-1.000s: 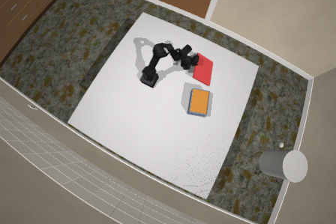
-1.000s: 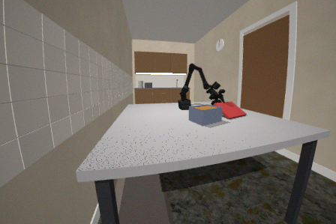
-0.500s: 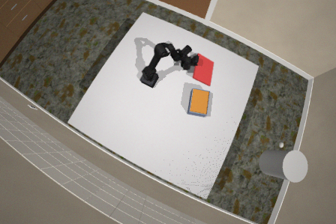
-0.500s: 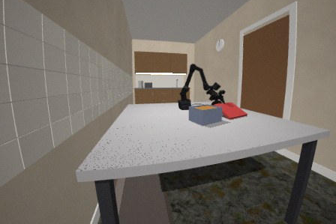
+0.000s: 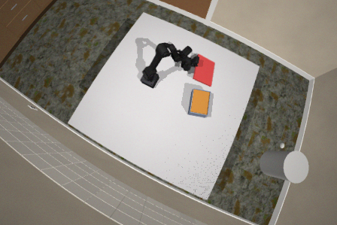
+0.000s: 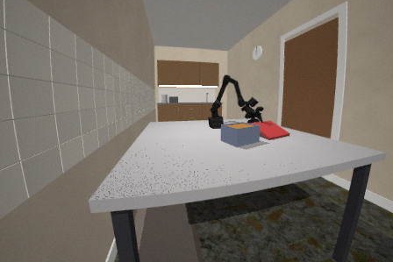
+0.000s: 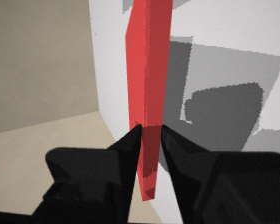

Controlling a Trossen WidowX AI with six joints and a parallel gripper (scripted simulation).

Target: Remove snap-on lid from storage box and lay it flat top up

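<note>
The gripper (image 5: 194,62) is pinching one edge of the red lid (image 5: 204,70), its two black fingers closing narrowly on either side of the thin panel, as the wrist view is showing edge-on. The lid is sitting apart from the box (image 5: 199,102), off to the side of it and nearer the arm (image 5: 159,56), with a strip of white table (image 5: 132,123) showing between the two. From the exterior view the lid (image 6: 273,131) is lying low over the table beside the box (image 6: 240,134), slightly tilted up toward the gripper (image 6: 253,114); whether its far edge is touching the surface cannot be told. The box is standing open, showing an orange inside. The arm is reaching from its base (image 5: 148,81) out and down to the lid.
</note>
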